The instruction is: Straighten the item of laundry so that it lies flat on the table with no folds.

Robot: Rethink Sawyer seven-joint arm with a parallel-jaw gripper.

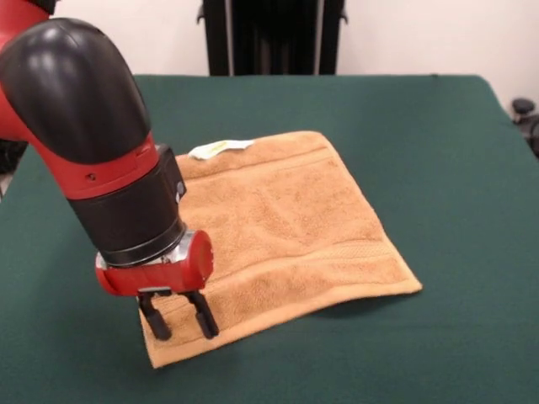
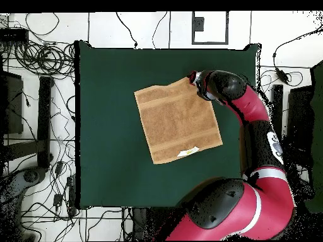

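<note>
The tan-orange towel [image 1: 286, 227] lies spread out on the dark green table [image 1: 438, 135], turned at an angle, with border bands near two ends. Its white tag [image 1: 221, 148] sticks out at the far edge. The near right corner looks slightly lifted, with a shadow under it. My gripper [image 1: 178, 321] is open, its two black fingers apart and pointing down at the towel's near left corner. I cannot tell whether the tips touch the cloth. In the overhead view the towel [image 2: 178, 121] shows no large folds, and the gripper [image 2: 192, 79] is over its top right corner.
The robot's black pedestal [image 1: 274, 34] stands at the table's far side. The red and black arm [image 2: 252, 120] reaches along the table's right edge in the overhead view. Cables [image 2: 38, 57] lie on the floor around the table [image 2: 107, 94].
</note>
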